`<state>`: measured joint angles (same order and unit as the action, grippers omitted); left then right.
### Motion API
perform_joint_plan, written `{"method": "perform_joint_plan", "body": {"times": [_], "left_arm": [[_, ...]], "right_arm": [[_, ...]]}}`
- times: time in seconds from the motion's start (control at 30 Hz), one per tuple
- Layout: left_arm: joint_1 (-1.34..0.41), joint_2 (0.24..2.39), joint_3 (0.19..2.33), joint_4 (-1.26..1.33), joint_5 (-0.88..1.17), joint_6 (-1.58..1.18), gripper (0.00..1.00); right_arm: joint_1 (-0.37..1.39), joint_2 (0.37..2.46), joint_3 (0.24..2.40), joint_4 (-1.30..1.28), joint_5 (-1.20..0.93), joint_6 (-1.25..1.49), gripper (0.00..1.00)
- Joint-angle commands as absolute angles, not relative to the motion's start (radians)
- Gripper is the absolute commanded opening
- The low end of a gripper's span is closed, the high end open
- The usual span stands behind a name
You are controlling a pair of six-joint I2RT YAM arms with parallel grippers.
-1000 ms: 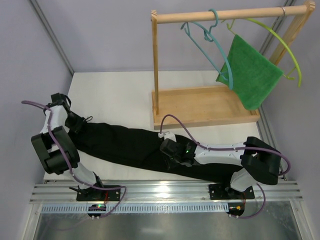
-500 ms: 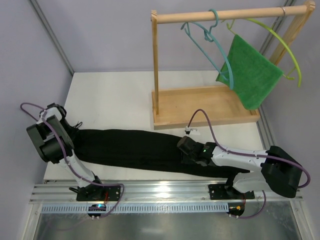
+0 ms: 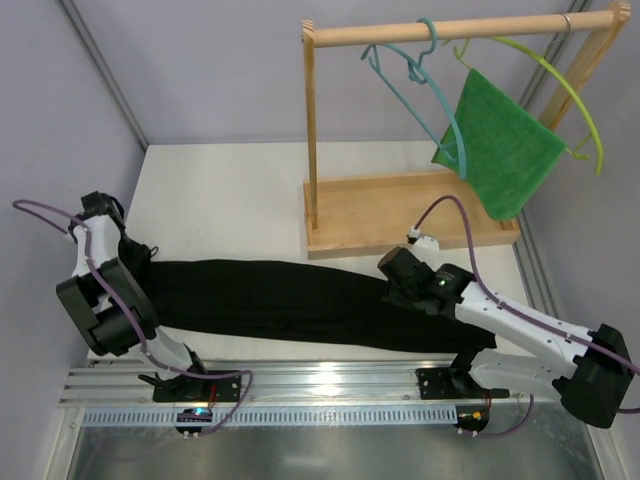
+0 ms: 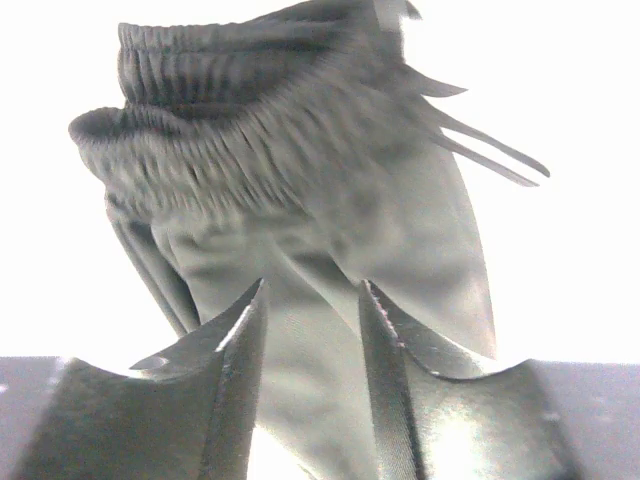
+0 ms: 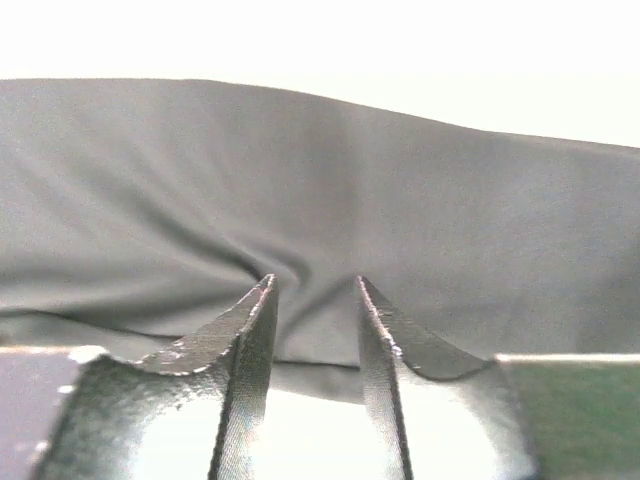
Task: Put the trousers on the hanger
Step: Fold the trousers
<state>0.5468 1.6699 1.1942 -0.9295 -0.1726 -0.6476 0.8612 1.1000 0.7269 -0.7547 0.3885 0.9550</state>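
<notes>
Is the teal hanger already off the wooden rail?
No, the hanger hangs by its hook from the rail, beside the green cloth.

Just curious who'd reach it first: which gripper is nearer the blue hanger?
Right. The right gripper is part open above the trousers just in front of the rack, below the hanger; the left gripper is at the trousers' far left end.

Plain black trousers [image 3: 260, 300], teal-blue hanger [image 3: 448, 112], bright green cloth [image 3: 505, 150] (one solid colour), yellow-green hanger [image 3: 548, 66], pale wooden rack [image 3: 400, 215], white table [image 3: 230, 190]
</notes>
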Motion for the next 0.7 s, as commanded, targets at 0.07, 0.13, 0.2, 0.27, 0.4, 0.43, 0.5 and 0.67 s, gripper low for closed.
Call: {"method": "perform_joint_plan", "body": {"times": [0.07, 0.13, 0.2, 0.27, 0.4, 0.43, 0.5, 0.67], "left_arm": [[0.415, 1.419, 1.188, -0.859, -0.155, -0.632, 0.50], [0.361, 1.384, 1.169, -0.861, -0.068, -0.626, 0.50], [0.322, 1.327, 1.120, -0.833, 0.030, -0.614, 0.48], [0.258, 1.293, 1.091, -0.824, 0.125, -0.615, 0.48], [0.186, 1.223, 0.979, -0.792, 0.273, -0.609, 0.48], [0.172, 1.204, 0.956, -0.792, 0.288, -0.604, 0.48], [0.164, 1.195, 0.904, -0.770, 0.354, -0.598, 0.49], [0.150, 1.301, 0.893, -0.824, 0.328, -0.586, 0.45]], "right_arm": [[0.721, 0.965, 0.821, -0.997, 0.474, 1.107, 0.45], [0.686, 0.924, 0.825, -1.035, 0.486, 1.137, 0.47], [0.643, 0.864, 0.821, -1.095, 0.495, 1.187, 0.47], [0.618, 0.827, 0.807, -1.152, 0.523, 1.216, 0.47], [0.572, 0.790, 0.686, -1.216, 0.572, 1.301, 0.46], [0.557, 0.799, 0.660, -1.204, 0.575, 1.308, 0.46], [0.545, 0.825, 0.635, -1.161, 0.557, 1.284, 0.44], [0.517, 0.957, 0.666, -1.204, 0.577, 1.405, 0.43]]}}
